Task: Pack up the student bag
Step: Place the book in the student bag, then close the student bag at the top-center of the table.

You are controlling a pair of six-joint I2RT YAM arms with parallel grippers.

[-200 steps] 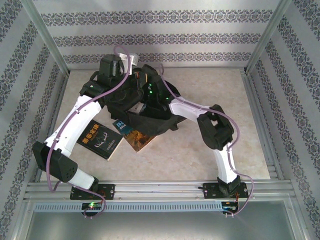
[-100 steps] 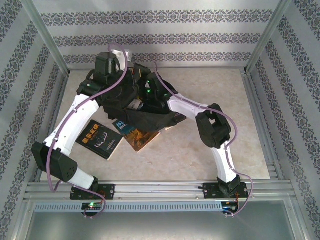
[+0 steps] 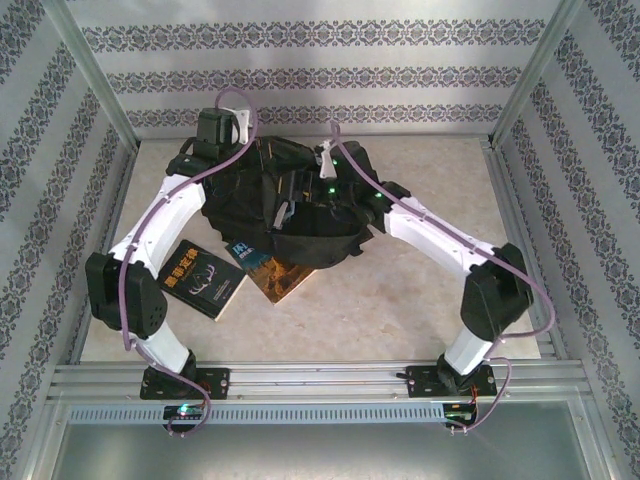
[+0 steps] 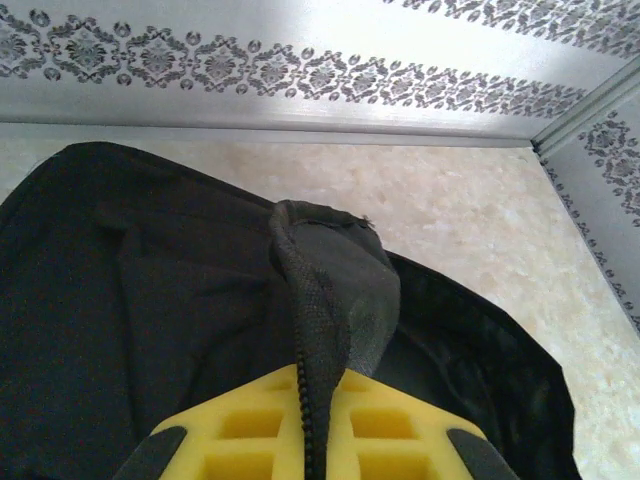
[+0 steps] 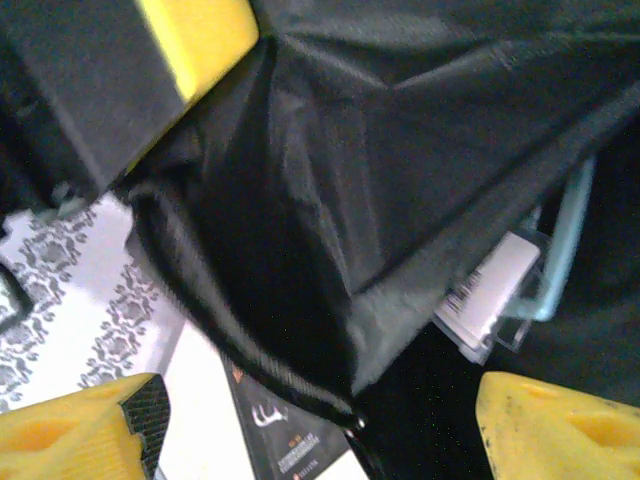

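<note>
Lower left of centre lie a black book point(image 3: 200, 278) and an orange book point(image 3: 278, 275), the latter partly under the backpack point(image 3: 290, 190) at upper centre. The left gripper point(image 4: 310, 435) pinches the backpack's zip edge. The right gripper point(image 5: 320, 440) is spread wide at the opening. That thin pinch could slip and the opening would collapse. The backpack's inside is too dark to make out.

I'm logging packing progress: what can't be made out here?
Inside of the student bag: top view, covered by its own fabric.
Orange book: top view, far end under the bag.
Barcode label: right wrist view, blurred, text unreadable.
Left gripper: left wrist view, cut off by the lower edge; shut on a bag fold.
</note>
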